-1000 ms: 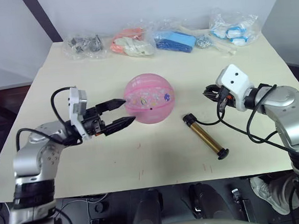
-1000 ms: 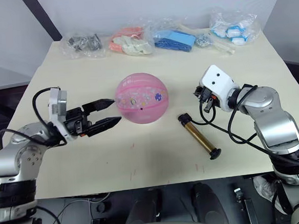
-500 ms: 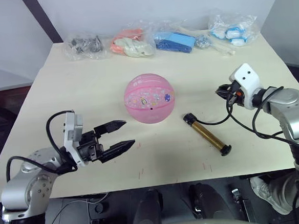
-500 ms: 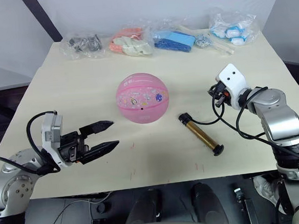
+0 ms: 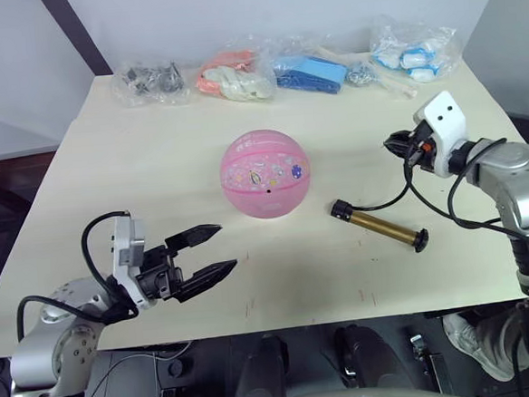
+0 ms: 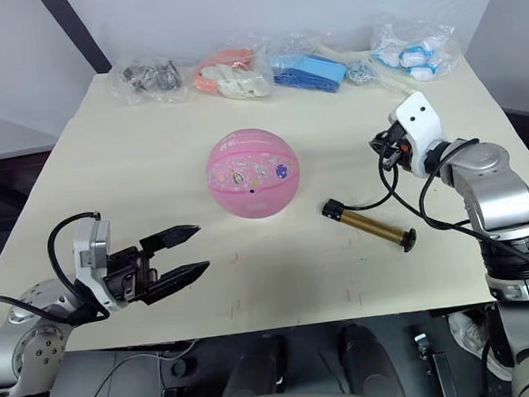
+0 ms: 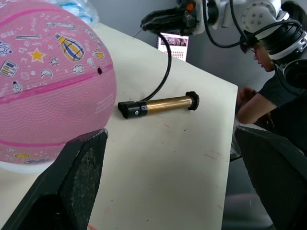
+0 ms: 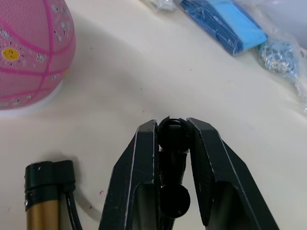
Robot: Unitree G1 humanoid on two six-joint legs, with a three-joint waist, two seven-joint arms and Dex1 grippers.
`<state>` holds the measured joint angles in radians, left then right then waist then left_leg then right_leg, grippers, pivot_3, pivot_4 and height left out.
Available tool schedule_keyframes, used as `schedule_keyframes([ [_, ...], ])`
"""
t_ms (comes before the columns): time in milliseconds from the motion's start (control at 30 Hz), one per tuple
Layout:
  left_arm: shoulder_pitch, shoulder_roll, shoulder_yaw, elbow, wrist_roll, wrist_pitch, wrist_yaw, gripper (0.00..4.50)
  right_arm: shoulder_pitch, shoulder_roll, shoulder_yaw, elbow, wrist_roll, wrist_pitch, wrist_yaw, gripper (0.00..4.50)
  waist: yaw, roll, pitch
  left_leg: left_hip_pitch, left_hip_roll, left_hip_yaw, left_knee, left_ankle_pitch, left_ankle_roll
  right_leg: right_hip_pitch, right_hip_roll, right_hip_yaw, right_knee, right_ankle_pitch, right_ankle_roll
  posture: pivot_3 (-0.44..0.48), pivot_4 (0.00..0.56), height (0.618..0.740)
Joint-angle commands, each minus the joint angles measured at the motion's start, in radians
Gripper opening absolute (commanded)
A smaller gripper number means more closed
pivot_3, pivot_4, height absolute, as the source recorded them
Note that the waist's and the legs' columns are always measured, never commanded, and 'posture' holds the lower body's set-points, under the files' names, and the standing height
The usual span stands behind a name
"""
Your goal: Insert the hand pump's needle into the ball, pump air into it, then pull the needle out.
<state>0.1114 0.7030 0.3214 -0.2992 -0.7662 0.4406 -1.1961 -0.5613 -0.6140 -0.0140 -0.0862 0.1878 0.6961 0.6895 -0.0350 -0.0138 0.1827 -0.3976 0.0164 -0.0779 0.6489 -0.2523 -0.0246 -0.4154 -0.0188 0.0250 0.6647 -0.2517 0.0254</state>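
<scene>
My left arm reaches low over the near left part of the desk (image 5: 154,170), forearm roughly level, and my left fingers (image 5: 203,254) point toward the middle of the desk, spread wide with nothing between them. They sit well apart from the ball (image 5: 266,175), which rests on the desk near its centre, pink with darker seams and small cartoon stickers. My right arm is bent at the elbow and raised over the right side of the desk, the wrist turned inward toward the ball, and my right fingers (image 8: 173,135) are closed on a small black fitting at the end of the hose (image 5: 408,194) (the needle itself I cannot make out). The thin black hose hangs down from there in a loose curve to the hand pump (image 5: 380,226), which lies flat on the desk between the ball and my right arm, its gold-brown barrel slanting with one black cap nearer the ball and the other toward the desk's near right edge. Along the far edge of the desk lies a row of clear plastic bags (image 5: 238,73) with small items.
</scene>
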Motion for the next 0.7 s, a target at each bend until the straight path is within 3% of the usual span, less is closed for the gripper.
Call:
schedule_keyframes([
  [33,-0.004,0.002,-0.007,-0.022,0.001,-0.024,-0.009,4.50,0.018,-0.005,-0.045,-0.021,0.027,0.011,-0.012,0.35,-0.001,0.000,0.000,0.000,0.000,0.000,0.000,0.000,0.000,0.000,0.000,0.000,0.000,0.000,0.000,0.000,0.150,0.740],
  [200,-0.015,0.008,-0.019,-0.045,-0.012,-0.011,0.004,4.50,0.054,-0.019,-0.084,-0.039,0.063,0.052,-0.017,0.35,-0.002,0.000,0.000,0.001,0.000,0.000,0.001,0.000,0.000,0.000,0.000,0.001,0.002,0.000,0.000,0.000,0.150,0.740],
  [400,-0.058,0.005,-0.049,-0.082,-0.026,0.030,0.050,4.50,0.118,-0.076,-0.199,-0.136,0.086,0.127,-0.071,3.46,0.001,0.000,0.000,0.001,0.000,0.001,0.002,0.000,0.000,0.000,0.001,0.001,0.003,0.000,0.000,0.000,0.150,0.740],
  [700,-0.131,-0.011,-0.106,-0.090,-0.028,0.077,0.115,4.50,0.235,-0.166,-0.415,-0.343,0.218,0.256,-0.060,3.46,0.005,0.000,0.000,0.002,0.000,0.002,0.003,0.000,0.000,0.000,0.001,0.002,0.005,0.000,0.000,0.000,0.150,0.740],
])
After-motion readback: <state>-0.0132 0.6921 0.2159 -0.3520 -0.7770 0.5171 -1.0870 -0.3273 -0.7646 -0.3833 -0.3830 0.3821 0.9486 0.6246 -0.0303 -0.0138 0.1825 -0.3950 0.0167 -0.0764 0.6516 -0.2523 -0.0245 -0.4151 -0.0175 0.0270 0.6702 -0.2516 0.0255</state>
